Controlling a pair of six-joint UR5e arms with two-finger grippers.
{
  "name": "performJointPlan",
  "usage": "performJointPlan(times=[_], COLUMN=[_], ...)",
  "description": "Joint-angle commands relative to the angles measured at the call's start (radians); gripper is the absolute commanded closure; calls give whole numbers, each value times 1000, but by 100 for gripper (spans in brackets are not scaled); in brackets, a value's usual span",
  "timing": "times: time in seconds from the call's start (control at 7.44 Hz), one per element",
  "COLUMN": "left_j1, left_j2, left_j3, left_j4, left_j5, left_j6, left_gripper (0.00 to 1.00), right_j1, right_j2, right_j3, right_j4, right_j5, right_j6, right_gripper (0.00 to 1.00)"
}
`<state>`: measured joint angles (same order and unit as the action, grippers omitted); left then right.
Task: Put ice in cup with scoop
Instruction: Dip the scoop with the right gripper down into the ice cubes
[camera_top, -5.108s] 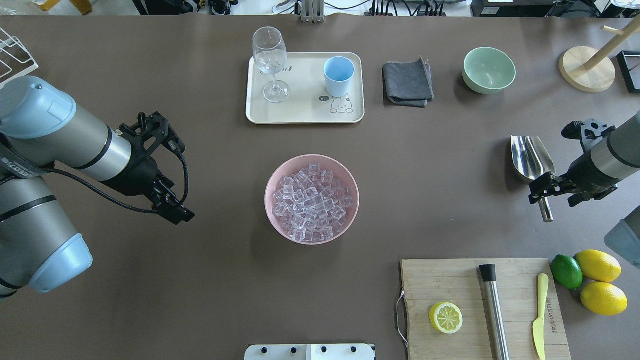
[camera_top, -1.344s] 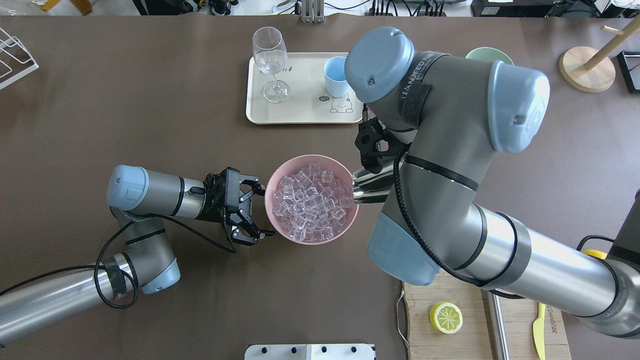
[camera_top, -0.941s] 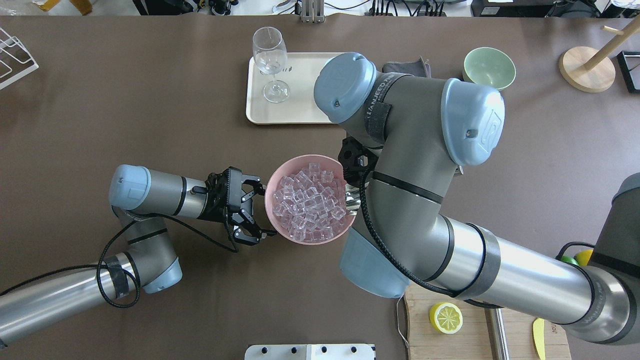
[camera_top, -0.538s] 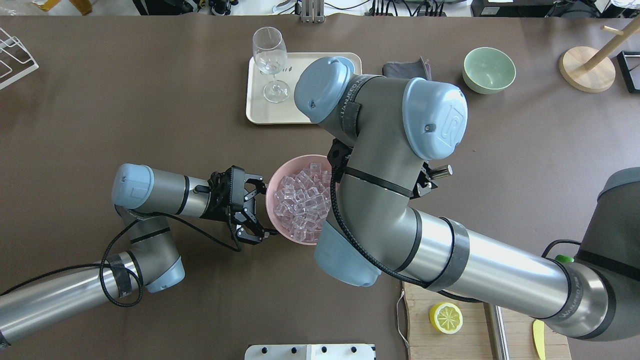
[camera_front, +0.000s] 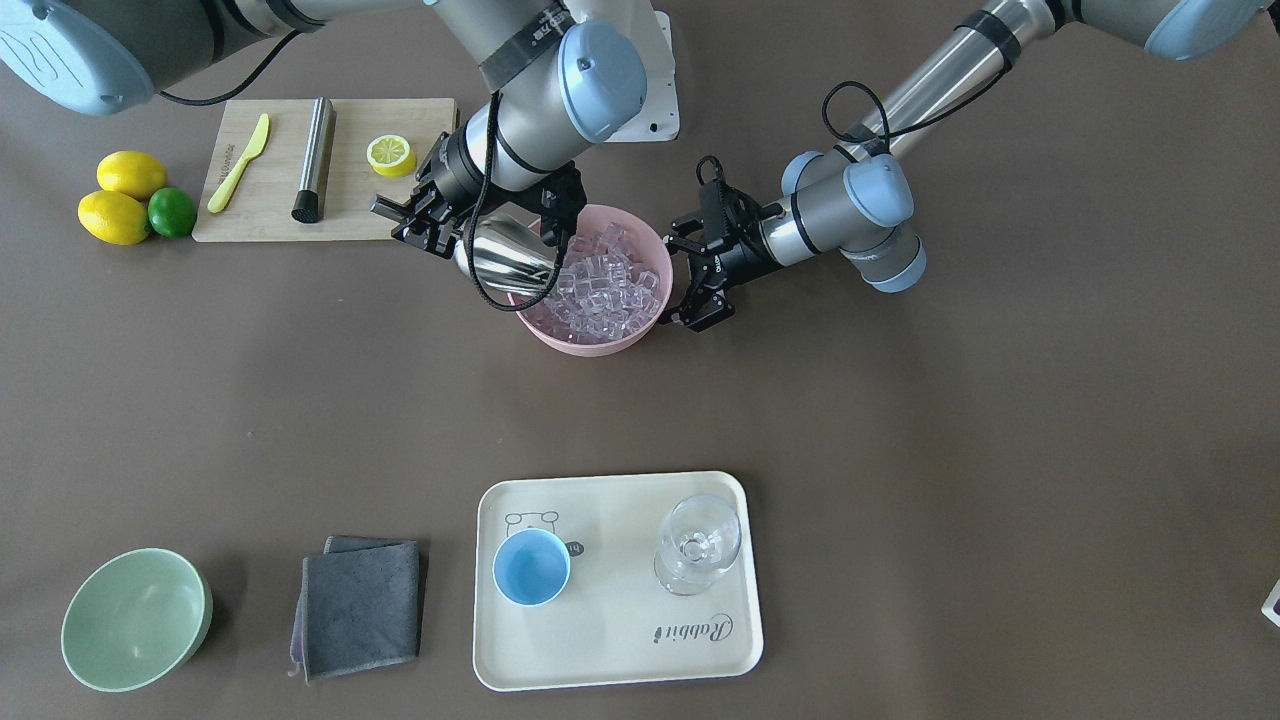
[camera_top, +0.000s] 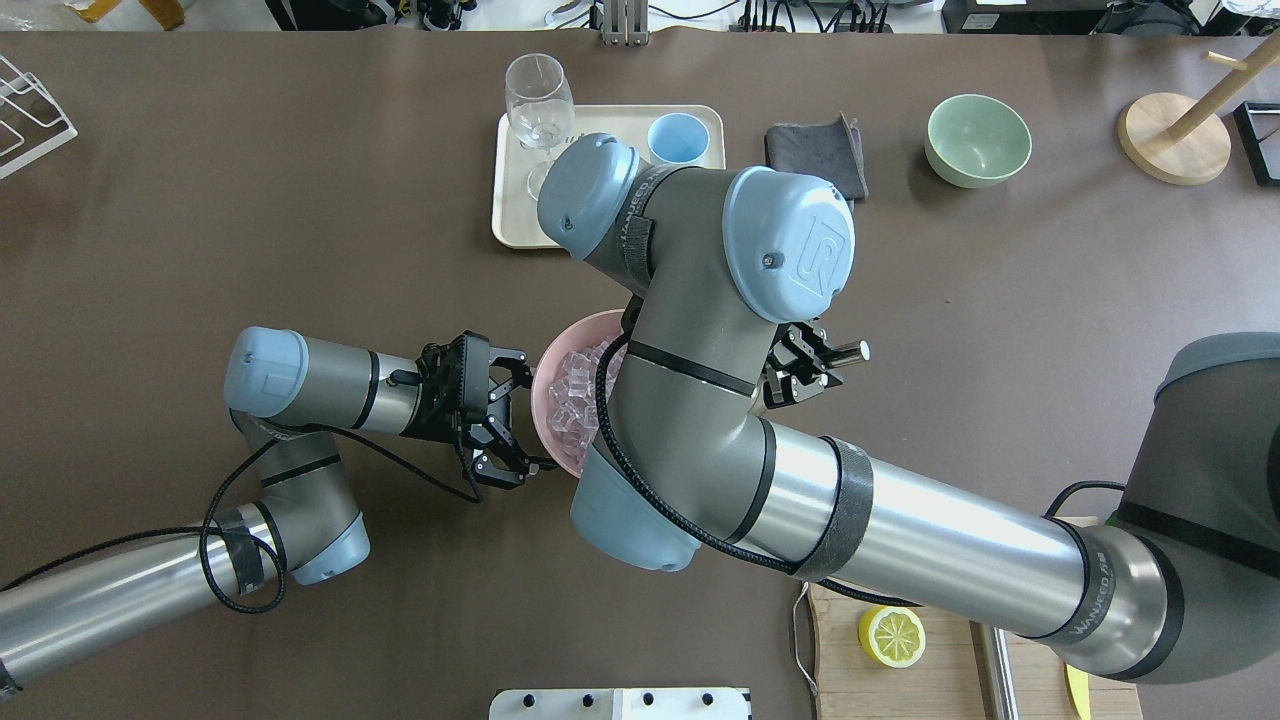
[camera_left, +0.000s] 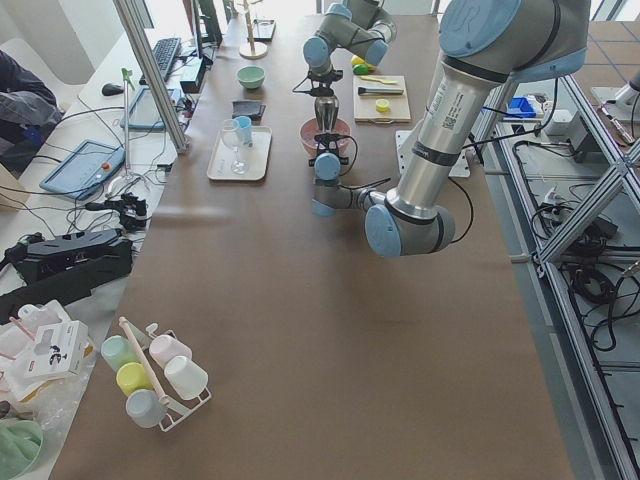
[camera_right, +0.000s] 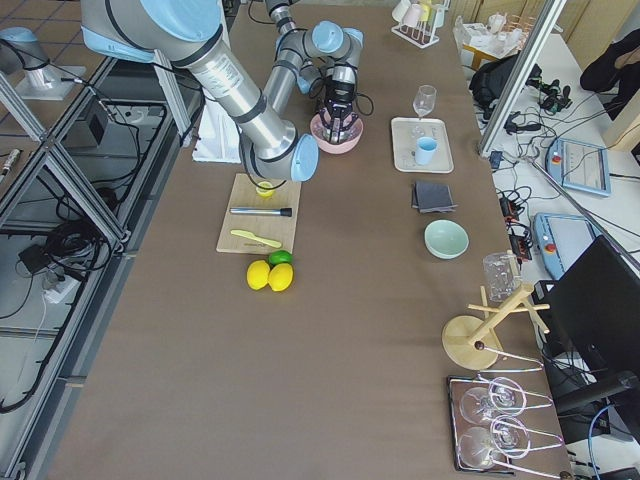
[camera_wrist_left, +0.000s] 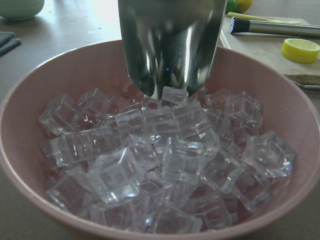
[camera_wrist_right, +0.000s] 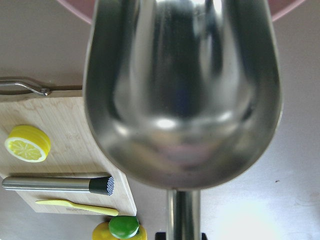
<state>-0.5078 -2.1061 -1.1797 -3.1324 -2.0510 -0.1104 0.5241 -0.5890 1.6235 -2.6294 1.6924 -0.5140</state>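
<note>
Steel scoop (camera_front: 505, 258): tilted mouth-down into the pink bowl (camera_front: 590, 345), its lip touching the ice (camera_front: 605, 285) on the side nearest the right arm. The handle is clamped in the right tool (camera_front: 420, 225), whose jaws are closed on it.
Ice: heap of clear cubes filling the pink bowl, mid-worktop (camera_front: 950, 430).
Left tool (camera_front: 685, 282): jaws spread wide, gripping nothing, just beside the bowl's opposite rim; contact with the rim cannot be told.
Light-blue cup (camera_front: 531, 567): upright on a cream tray (camera_front: 620, 650) at the worktop's far side from the robot, well apart from the pink bowl, near a stemmed glass (camera_front: 698, 545).
Grey cloth (camera_top: 815, 155) and pale green bowl (camera_top: 978, 140): right of the tray in the overhead view.
</note>
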Motion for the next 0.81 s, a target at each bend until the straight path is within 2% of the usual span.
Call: performJointPlan(times=[0.0, 0.4, 0.67], left_j1=[0, 0, 0], left_j2=[0, 0, 0], left_j3=[0, 0, 0], left_j4=[0, 0, 0], left_j5=[0, 0, 0], left_j6=[0, 0, 0], left_gripper=[2, 2, 2], right_j1=[-15, -16, -24], right_j2=[3, 18, 18], right_j3=[-31, -91, -94], right_j4=[46, 147, 205], right_j5=[4, 13, 27], right_j6=[40, 84, 144], right_gripper=[100, 100, 100])
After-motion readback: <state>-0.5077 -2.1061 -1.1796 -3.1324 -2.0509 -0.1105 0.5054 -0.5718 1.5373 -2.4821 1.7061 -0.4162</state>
